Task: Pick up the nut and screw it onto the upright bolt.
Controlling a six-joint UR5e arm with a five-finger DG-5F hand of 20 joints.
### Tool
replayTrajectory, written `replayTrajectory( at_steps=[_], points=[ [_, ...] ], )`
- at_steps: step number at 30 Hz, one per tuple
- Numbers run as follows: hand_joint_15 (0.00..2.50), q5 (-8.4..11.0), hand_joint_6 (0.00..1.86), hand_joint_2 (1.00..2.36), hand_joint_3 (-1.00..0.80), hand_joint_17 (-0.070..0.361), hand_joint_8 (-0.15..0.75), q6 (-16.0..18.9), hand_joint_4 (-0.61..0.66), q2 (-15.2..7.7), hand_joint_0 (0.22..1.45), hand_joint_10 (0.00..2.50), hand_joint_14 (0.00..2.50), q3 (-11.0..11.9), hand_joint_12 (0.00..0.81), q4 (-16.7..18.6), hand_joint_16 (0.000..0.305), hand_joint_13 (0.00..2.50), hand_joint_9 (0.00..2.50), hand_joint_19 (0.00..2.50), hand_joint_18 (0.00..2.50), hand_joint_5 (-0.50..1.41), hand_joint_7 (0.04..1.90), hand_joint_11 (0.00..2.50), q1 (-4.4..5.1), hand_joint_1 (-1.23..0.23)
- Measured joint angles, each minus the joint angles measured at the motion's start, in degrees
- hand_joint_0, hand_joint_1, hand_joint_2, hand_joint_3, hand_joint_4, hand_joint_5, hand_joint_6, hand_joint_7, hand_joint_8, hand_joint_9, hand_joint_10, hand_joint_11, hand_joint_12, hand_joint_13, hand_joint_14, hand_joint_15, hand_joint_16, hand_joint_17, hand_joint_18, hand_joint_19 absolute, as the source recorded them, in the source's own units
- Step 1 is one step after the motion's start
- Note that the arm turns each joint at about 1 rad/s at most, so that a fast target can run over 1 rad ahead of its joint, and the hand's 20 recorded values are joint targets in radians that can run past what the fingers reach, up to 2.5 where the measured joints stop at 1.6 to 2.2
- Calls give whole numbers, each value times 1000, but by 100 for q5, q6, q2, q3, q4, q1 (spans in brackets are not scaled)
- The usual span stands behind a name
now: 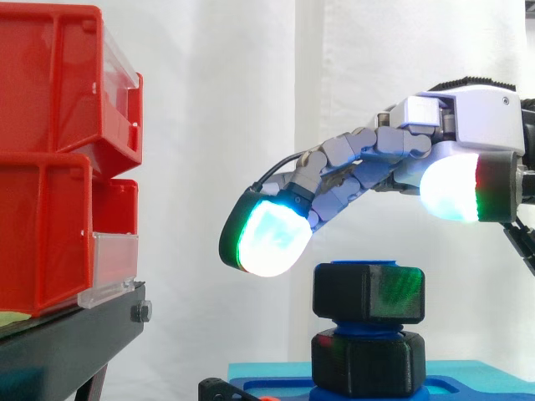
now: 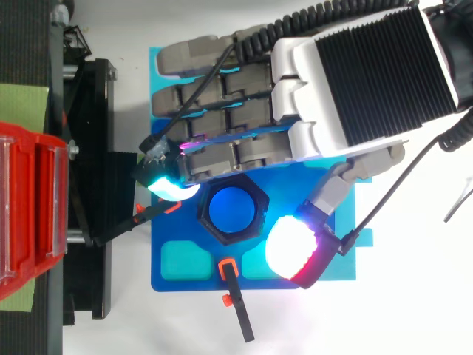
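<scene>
A black hexagonal nut (image 1: 369,293) sits on the upright blue bolt (image 2: 231,208), level and a short way above a second black hexagonal block (image 1: 369,362) at the bolt's foot. From above, the nut (image 2: 260,214) rings the bolt's blue top. My hand (image 1: 468,125) hovers just above and behind it, open, its fingers stretched forward with a slight curve. The glowing fingertips (image 1: 267,238) hang left of the nut and a little higher, apart from it. The thumb pad (image 2: 295,248) is on the other side of the nut. Nothing is between them.
The bolt stands on a blue base plate (image 2: 192,277) with teal pockets (image 2: 183,260), held by small black clamps with orange ends (image 2: 236,303). Red bins (image 1: 50,159) are stacked on a black stand (image 1: 67,342) at the left, close to the fingertips.
</scene>
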Motion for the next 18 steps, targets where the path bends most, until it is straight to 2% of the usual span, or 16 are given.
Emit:
replayTrajectory(
  at_steps=[6,18],
  points=[
    [0,-62,501,1000,-500,113,230,-5,64,-1,428,0,0,122,358,-73,50,318,527,0,89,-223,556,0,-35,-268],
    [0,-38,501,1000,-500,117,239,-24,91,-6,424,0,0,145,367,-124,52,260,501,0,7,-207,568,0,1,-248]
  ],
)
